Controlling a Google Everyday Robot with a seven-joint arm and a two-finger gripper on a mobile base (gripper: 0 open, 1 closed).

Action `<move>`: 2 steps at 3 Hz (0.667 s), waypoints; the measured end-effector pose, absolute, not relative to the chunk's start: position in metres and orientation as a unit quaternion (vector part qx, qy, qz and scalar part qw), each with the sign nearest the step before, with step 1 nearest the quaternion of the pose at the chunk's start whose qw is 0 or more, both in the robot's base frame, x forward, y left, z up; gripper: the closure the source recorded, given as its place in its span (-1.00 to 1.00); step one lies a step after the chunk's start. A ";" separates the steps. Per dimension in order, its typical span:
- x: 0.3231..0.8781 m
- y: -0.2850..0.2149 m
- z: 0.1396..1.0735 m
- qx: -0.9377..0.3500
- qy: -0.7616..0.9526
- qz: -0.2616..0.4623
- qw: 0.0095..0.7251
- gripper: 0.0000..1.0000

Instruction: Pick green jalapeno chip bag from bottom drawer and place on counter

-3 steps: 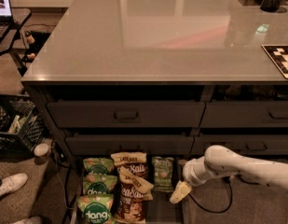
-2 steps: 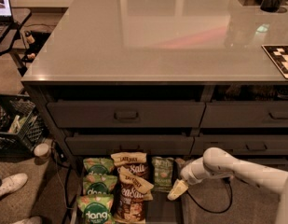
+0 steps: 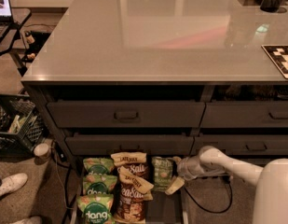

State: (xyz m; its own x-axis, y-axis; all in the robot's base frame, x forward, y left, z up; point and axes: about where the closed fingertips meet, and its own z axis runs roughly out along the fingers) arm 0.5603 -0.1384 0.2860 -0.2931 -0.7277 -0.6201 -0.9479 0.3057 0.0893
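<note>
My arm (image 3: 236, 164) is cased in smooth white shell, thick and tubular. Its nearest segment fills the lower right corner of my view as a broad, rounded white block. From it a slimmer forearm runs to a bulbous, rounded joint, and beyond that the wrist housing turns a duller grey-white. My gripper (image 3: 174, 185), over the right side of the open bottom drawer (image 3: 167, 211), is a paler cream than the rest. A thin black cable (image 3: 206, 210) curves under the forearm; I cannot tell whether it is mine.
</note>
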 end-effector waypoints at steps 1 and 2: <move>0.566 -0.131 0.274 -0.538 0.768 0.223 0.265 -1.00; 0.587 -0.118 0.254 -0.539 0.759 0.203 0.303 -1.00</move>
